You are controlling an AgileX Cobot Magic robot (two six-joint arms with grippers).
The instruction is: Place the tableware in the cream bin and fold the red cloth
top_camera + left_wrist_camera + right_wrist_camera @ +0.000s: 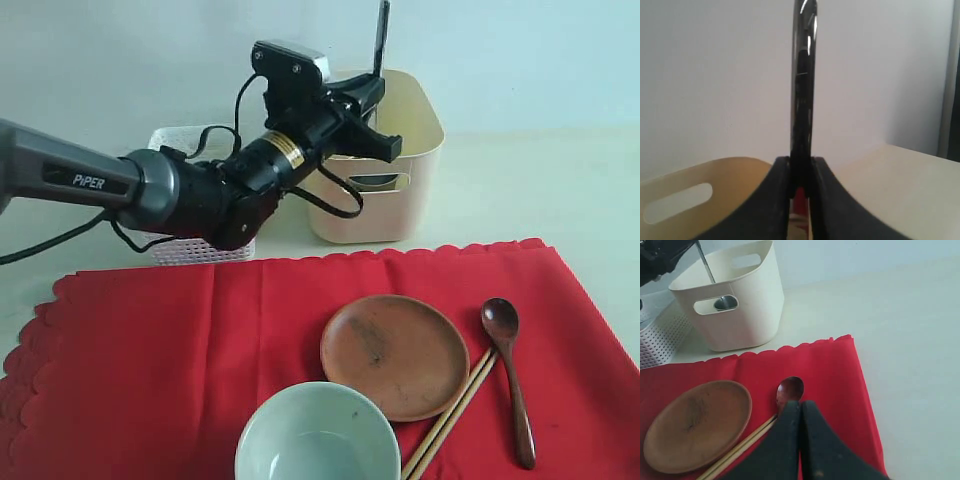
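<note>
My left gripper (pixel 372 112) is shut on the ladle's handle, holding it upright over the open top of the cream bin (pixel 420 130). In the left wrist view the ladle's handle rises from between the closed fingertips of the gripper (pixel 801 162). Inside the bin, the ladle's steel bowl (pixel 725 302) shows through a handle cut-out. On the red cloth (pixel 150 350) lie the brown plate (pixel 394 355), the pale green bowl (pixel 318 435), the dark wooden spoon (pixel 508 370) and the chopsticks (pixel 450 415). My right gripper (pixel 801 405) is shut and empty, held well above the table.
A white lattice basket (pixel 190 248) stands to the left of the cream bin, behind the left arm. The cloth's scalloped far edge ends just short of both containers. Bare pale tabletop (pixel 540 190) lies to the right of the bin.
</note>
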